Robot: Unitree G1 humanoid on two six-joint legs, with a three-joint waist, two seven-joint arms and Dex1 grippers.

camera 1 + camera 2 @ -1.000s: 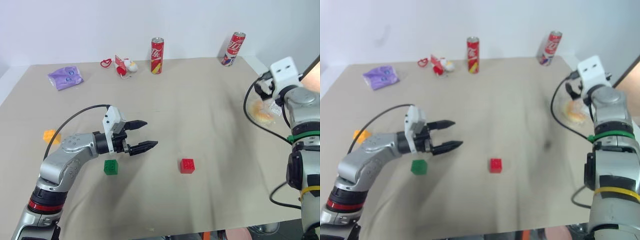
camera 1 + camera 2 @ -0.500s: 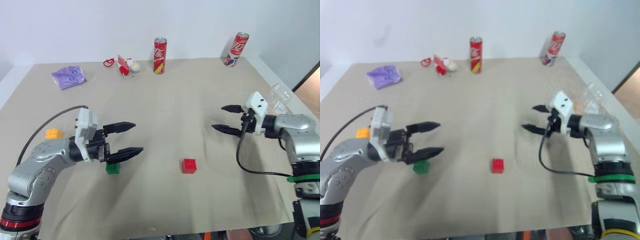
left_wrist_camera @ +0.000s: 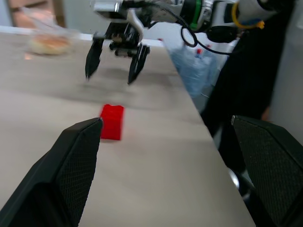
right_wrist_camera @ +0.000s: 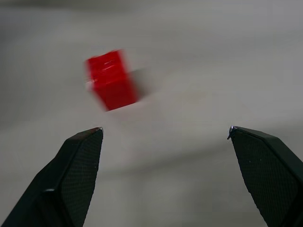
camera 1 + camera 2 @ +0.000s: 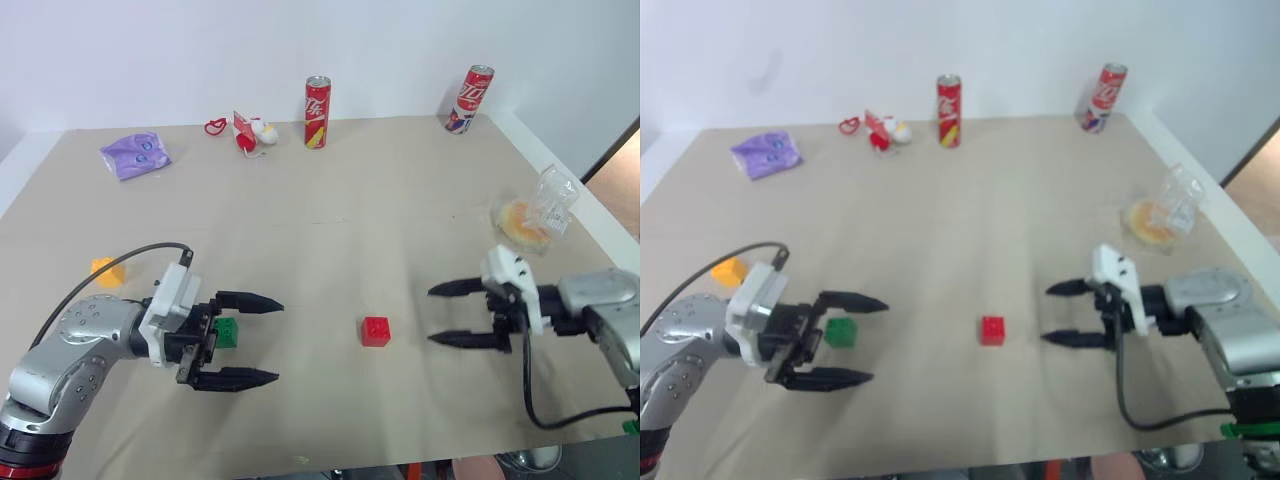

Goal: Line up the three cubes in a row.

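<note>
The red cube [image 5: 376, 331] sits on the tan table between my two grippers and also shows as red cube [image 3: 112, 122] and red cube [image 4: 111, 80]. The green cube [image 5: 227, 332] lies at the base of my left gripper's fingers, partly hidden by them. The yellow-orange cube [image 5: 105, 270] rests at the far left. My left gripper [image 5: 278, 341] is open, pointing right toward the red cube. My right gripper [image 5: 431, 315] is open, pointing left at the red cube from a short distance, and appears as right gripper [image 3: 110, 68] too.
Two red soda cans [image 5: 317, 98] [image 5: 472, 98] stand at the table's back edge. A red-and-white toy [image 5: 249, 131] and a purple bag [image 5: 134, 154] lie at the back left. A bagged snack [image 5: 533, 216] sits near the right edge.
My right arm swung down from the bagged snack and now points left at the red cube. My left gripper drew back toward me, leaving the green cube at its fingers' base.
</note>
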